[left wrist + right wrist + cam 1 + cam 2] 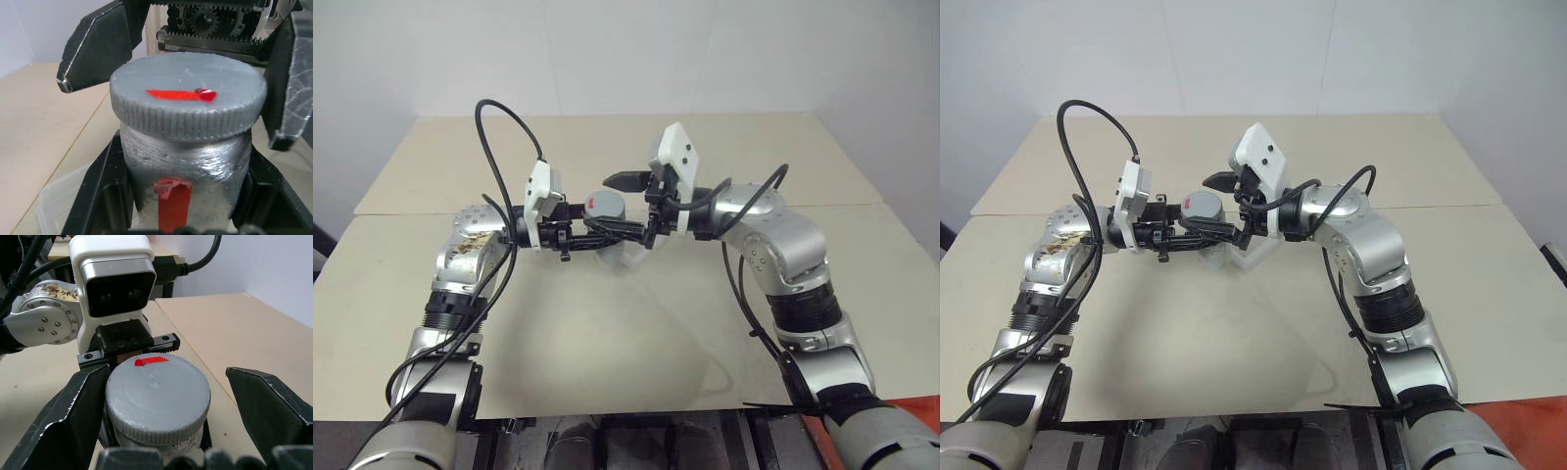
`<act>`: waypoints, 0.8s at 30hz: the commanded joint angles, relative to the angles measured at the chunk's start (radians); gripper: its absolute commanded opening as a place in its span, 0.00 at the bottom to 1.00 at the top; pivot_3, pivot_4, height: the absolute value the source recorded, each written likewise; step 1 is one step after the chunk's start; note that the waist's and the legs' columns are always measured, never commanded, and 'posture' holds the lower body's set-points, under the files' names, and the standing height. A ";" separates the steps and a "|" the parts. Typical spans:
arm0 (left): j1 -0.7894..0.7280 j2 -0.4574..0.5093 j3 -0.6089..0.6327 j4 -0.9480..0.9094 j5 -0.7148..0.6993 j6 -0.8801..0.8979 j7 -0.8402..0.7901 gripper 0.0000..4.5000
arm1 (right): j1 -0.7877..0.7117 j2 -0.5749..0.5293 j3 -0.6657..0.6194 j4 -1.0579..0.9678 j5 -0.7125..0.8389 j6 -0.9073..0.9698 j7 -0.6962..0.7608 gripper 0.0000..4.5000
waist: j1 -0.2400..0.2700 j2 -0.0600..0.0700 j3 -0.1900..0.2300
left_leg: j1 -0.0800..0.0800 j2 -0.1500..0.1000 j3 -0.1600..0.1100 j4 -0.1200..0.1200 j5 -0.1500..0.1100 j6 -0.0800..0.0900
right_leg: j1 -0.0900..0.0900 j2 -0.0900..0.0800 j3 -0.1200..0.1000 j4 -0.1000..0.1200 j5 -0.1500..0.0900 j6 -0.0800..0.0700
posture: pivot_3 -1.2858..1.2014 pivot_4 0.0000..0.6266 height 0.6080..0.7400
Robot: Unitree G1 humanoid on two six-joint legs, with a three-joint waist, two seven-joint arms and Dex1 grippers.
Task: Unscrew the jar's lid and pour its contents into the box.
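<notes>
Jar (pixel 186 161) within left pincer (pixel 181 215)

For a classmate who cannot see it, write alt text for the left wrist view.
The left gripper is shut on a silvery jar with a red stripe, its ridged grey lid still on. The right gripper stands open around the lid, one finger on each side. A clear box lies on the table below.

table (pixel 607 343): bare tan surface all round, open for passage to front, back and both sides. centre blocked above the table: jar (pixel 183 166) clamped in left gripper (pixel 617 232), lid (pixel 156 394) on top, right gripper (pixel 166 396) standing spread either side of lid with a gap at one finger. box (pixel 1258 257) lies just beneath this cluster.
</notes>
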 commanded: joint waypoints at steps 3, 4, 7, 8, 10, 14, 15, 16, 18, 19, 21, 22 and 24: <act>-0.001 0.012 0.012 -0.035 -0.013 0.001 -0.001 0.46 | -0.022 0.006 -0.015 -0.023 0.000 -0.037 0.004 0.99 | 0.000 0.000 0.000 | 0.000 0.000 0.000 0.000 0.000 0.000 | 0.000 0.000 0.000 0.000 0.000 0.000 | 0.52 0.24 1.00; 0.000 0.013 0.012 -0.036 -0.013 0.001 -0.001 0.46 | -0.023 0.007 -0.015 -0.022 0.000 -0.038 0.004 0.99 | 0.000 0.000 0.000 | 0.000 0.000 0.000 0.000 0.000 0.000 | 0.000 0.000 0.000 0.000 0.000 0.000 | 0.52 0.24 1.00; 0.000 0.013 0.011 -0.035 -0.012 0.001 -0.002 0.46 | -0.024 0.007 -0.016 -0.022 0.000 -0.041 0.005 0.99 | 0.000 0.000 0.000 | 0.000 0.000 0.000 0.000 0.000 0.000 | 0.000 0.000 0.000 0.000 0.000 0.000 | 0.52 0.24 1.00; -0.001 0.013 0.011 -0.035 -0.012 0.001 -0.003 0.46 | -0.024 0.007 -0.016 -0.021 0.000 -0.041 0.005 0.99 | 0.000 0.000 0.000 | 0.000 0.000 0.000 0.000 0.000 0.000 | 0.000 0.000 0.000 0.000 0.000 0.000 | 0.52 0.24 1.00; -0.001 0.015 0.012 -0.033 -0.013 0.001 -0.006 0.46 | -0.024 0.007 -0.016 -0.020 0.000 -0.044 0.007 0.99 | 0.000 0.000 0.000 | 0.000 0.000 0.000 0.000 0.000 0.000 | 0.000 0.000 0.000 0.000 0.000 0.000 | 0.52 0.24 1.00; -0.002 0.016 0.011 -0.033 -0.013 0.001 -0.010 0.46 | -0.024 0.006 -0.014 -0.019 0.001 -0.045 0.014 0.99 | 0.000 0.000 0.000 | 0.000 0.000 0.000 0.000 0.000 0.000 | 0.000 0.000 0.000 0.000 0.000 0.000 | 0.52 0.24 1.00; -0.002 0.016 0.011 -0.034 -0.013 0.001 -0.010 0.46 | -0.024 0.005 -0.014 -0.020 0.002 -0.044 0.015 0.99 | 0.000 0.000 0.000 | 0.000 0.000 0.000 0.000 0.000 0.000 | 0.000 0.000 0.000 0.000 0.000 0.000 | 0.52 0.24 1.00; -0.002 0.016 0.011 -0.033 -0.013 0.000 -0.010 0.46 | -0.024 0.005 -0.012 -0.020 0.002 -0.041 0.015 0.99 | 0.000 0.000 0.000 | 0.000 0.000 0.000 0.000 0.000 0.000 | 0.000 0.000 0.000 0.000 0.000 0.000 | 0.52 0.24 1.00; -0.002 0.016 0.010 -0.034 -0.012 -0.001 -0.010 0.46 | -0.023 0.005 -0.011 -0.021 0.002 -0.038 0.017 0.95 | 0.000 0.000 0.000 | 0.000 0.000 0.000 0.000 0.000 0.000 | 0.000 0.000 0.000 0.000 0.000 0.000 | 0.52 0.24 1.00; -0.001 0.015 0.009 -0.035 -0.012 -0.002 -0.010 0.46 | -0.022 0.004 -0.011 -0.021 0.001 -0.037 0.017 0.90 | 0.000 0.000 0.000 | 0.000 0.000 0.000 0.000 0.000 0.000 | 0.000 0.000 0.000 0.000 0.000 0.000 | 0.52 0.24 1.00; 0.002 0.014 0.008 -0.037 -0.011 -0.003 -0.010 0.46 | -0.023 0.002 -0.011 -0.022 0.002 -0.032 0.019 0.79 | 0.000 0.000 0.000 | 0.000 0.000 0.000 0.000 0.000 0.000 | 0.000 0.000 0.000 0.000 0.000 0.000 | 0.52 0.24 1.00; 0.003 0.014 0.007 -0.037 -0.011 -0.003 -0.009 0.46 | -0.023 0.002 -0.011 -0.022 0.002 -0.031 0.020 0.72 | 0.000 0.000 0.000 | 0.000 0.000 0.000 0.000 0.000 0.000 | 0.000 0.000 0.000 0.000 0.000 0.000 | 0.52 0.24 1.00; 0.003 0.014 0.007 -0.038 -0.012 -0.003 -0.008 0.46 | -0.023 0.002 -0.011 -0.021 0.002 -0.029 0.023 0.61 | 0.000 0.000 0.000 | 0.000 0.000 0.000 0.000 0.000 0.000 | 0.000 0.000 0.000 0.000 0.000 0.000 | 0.52 0.24 1.00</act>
